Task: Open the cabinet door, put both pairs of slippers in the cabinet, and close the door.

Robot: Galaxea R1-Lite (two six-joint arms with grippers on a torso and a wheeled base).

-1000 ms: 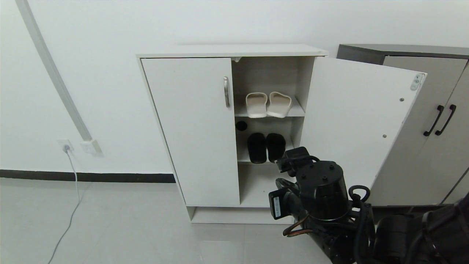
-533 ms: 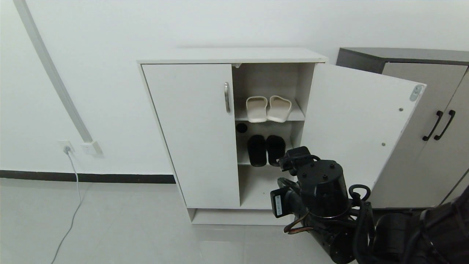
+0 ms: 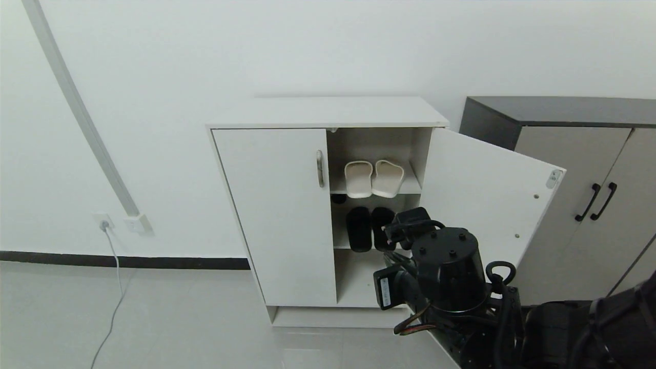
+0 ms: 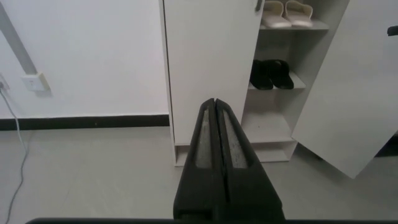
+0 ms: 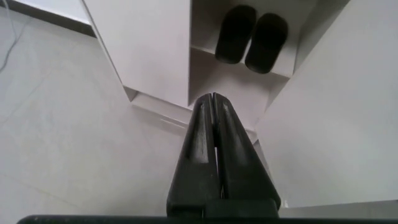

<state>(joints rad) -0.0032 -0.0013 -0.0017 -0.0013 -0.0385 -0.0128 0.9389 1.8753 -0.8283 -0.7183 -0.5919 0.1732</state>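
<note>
Head view: white pair (image 3: 359,180), black pair (image 3: 359,228) (two).

Upper shelf (image 3: 413,188) white slippers (image 3: 373,178); lower shelf (image 3: 342,246) black slippers (image 3: 366,228)

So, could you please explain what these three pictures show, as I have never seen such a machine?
It is a two-armed robot on wheels. The wide picture comes from its head camera; the black bulk there is its right arm. The other two come from cameras on each wrist, looking along the left arm's fingers and right arm's fingers, both shut and holding nothing. Ahead stands a white cabinet, right door open: beige slippers on the upper shelf, black slippers below.
</note>
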